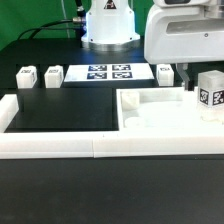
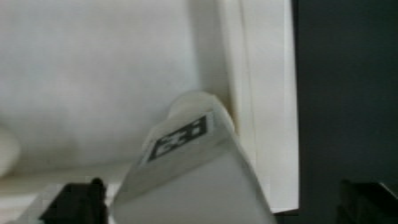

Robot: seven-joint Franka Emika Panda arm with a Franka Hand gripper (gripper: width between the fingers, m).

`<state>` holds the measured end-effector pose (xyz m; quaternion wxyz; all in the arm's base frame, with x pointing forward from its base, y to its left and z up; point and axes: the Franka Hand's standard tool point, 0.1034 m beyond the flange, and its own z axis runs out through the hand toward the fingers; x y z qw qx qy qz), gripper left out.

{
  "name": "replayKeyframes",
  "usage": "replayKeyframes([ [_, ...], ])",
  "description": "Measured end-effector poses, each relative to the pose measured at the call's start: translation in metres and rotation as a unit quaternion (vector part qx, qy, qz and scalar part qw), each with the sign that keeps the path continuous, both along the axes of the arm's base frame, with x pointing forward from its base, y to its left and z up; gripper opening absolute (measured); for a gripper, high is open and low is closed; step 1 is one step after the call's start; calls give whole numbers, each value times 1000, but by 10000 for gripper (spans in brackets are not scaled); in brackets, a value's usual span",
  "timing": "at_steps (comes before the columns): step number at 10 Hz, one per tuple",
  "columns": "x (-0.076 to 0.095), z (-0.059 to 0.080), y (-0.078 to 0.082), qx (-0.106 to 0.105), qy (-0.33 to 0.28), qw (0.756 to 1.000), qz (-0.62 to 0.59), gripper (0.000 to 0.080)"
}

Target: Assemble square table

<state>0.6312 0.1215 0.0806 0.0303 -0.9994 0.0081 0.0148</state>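
In my judgement the task is at an early stage, because no leg looks joined to the tabletop yet. Starting from the exterior view's left, the first leg (image 1: 25, 77) and the second leg (image 1: 52, 75) stand loose near the far edge of the worktop (image 1: 60, 110), near each other but not touching. After them the marker board (image 1: 108, 73) lies along the same far edge. Just beside it stands the third leg (image 1: 165, 72), also loose.

The tabletop (image 1: 150, 118) lies flat toward the near corner on the exterior view's right, just beside the border rail (image 1: 60, 146). The fourth leg (image 1: 208, 96) is upright at the tabletop's side on the exterior view's right, close under the tool (image 1: 191, 72).

In the wrist view this leg (image 2: 187, 165) sits between the two fingertips (image 2: 80, 200), but a gap shows on one side. I therefore judge that the tool is slack around it. Whether this leg is seated in the tabletop is hidden. It seems that all four legs remain to be fixed.
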Motion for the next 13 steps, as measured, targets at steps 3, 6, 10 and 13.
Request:
replayKeyframes([
  [3,0,-1,1,1,1,1000,-3,410],
  [6,0,-1,-3,-3,6,996,-85,294],
  [10,0,-2,-2,-14,18,947,-321,294],
  [13,2,-3,-9,21,36,850,-525,294],
])
